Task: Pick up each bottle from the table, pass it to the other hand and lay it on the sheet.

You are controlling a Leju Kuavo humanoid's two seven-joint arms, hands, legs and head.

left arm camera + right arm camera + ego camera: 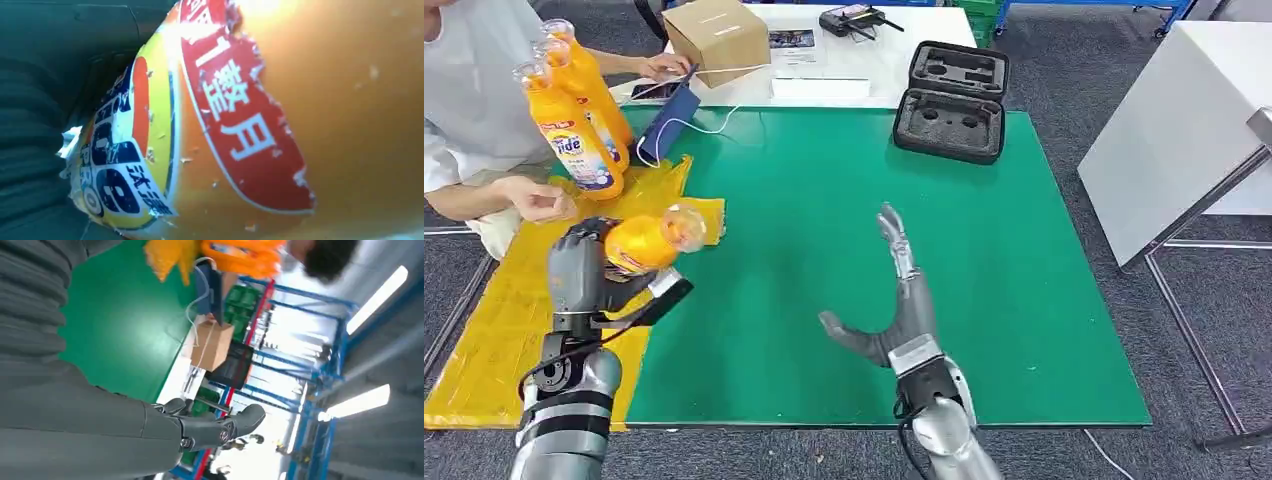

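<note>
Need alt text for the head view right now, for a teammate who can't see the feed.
The left hand holds an orange bottle on its side above the yellow sheet, while the right hand hangs open over the green mat. Three more bottles stand at the sheet's far end, beside a person.

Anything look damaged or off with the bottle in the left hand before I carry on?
Yes. The label on the orange bottle in the left hand is torn and flaking, with ragged edges and a loose white scrap peeling up, as seen from the left wrist. No spill is visible.
</note>
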